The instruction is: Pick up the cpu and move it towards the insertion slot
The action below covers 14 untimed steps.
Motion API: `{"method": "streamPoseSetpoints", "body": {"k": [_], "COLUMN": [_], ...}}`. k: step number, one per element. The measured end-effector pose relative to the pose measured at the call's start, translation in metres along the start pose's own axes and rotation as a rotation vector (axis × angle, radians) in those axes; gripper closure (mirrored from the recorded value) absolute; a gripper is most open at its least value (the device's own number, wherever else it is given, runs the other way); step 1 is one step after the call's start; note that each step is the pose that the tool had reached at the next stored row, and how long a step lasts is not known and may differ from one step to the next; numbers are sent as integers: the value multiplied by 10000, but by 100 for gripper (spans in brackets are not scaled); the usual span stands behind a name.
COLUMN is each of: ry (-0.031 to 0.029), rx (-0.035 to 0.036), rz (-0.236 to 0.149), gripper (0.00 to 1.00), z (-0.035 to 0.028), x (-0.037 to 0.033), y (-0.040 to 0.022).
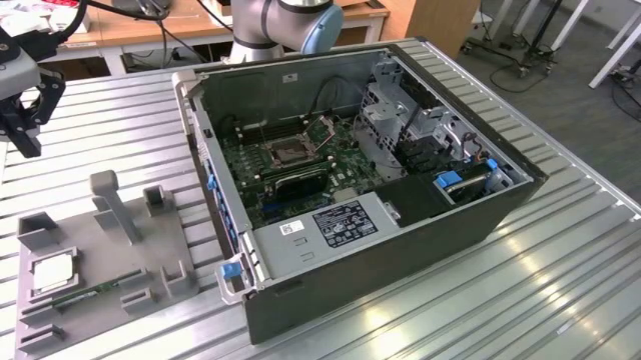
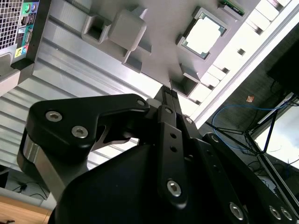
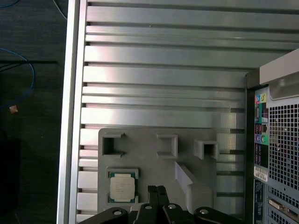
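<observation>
The cpu (image 1: 52,276), a silvery square chip with a greenish rim, lies in a recess of the grey holder plate (image 1: 150,247) at the exterior view's left. Both wrist views show the cpu (image 2: 204,33) (image 3: 123,185) resting in its pocket. My gripper (image 1: 27,148) hangs above the table near the plate, apart from the chip. Its fingers (image 3: 156,190) are pressed together with nothing between them, as the gripper (image 2: 168,89) also shows in the second wrist view. The insertion slot (image 1: 290,152), a dark square socket in a metal frame, sits on the motherboard inside the open case.
The open computer case (image 1: 401,247) lies on the ribbed metal table (image 1: 561,285). The holder plate carries upright grey posts (image 1: 112,202) and a thin green memory stick (image 1: 95,292). The case's rear panel (image 3: 275,154) stands beside the plate. The table edge (image 3: 70,116) runs near the plate.
</observation>
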<state>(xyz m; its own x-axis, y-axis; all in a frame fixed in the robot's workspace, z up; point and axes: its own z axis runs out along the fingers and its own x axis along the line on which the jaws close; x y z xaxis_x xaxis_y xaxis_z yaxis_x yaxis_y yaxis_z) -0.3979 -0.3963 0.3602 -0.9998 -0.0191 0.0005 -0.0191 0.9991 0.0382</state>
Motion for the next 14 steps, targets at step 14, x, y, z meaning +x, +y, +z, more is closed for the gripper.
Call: {"method": "streamPoseSetpoints", "body": {"k": [14], "ry": [-1], "rx": [-1], "rz": [0], "gripper": [89], "z": [-1], "x": [0], "y": [-30]}}
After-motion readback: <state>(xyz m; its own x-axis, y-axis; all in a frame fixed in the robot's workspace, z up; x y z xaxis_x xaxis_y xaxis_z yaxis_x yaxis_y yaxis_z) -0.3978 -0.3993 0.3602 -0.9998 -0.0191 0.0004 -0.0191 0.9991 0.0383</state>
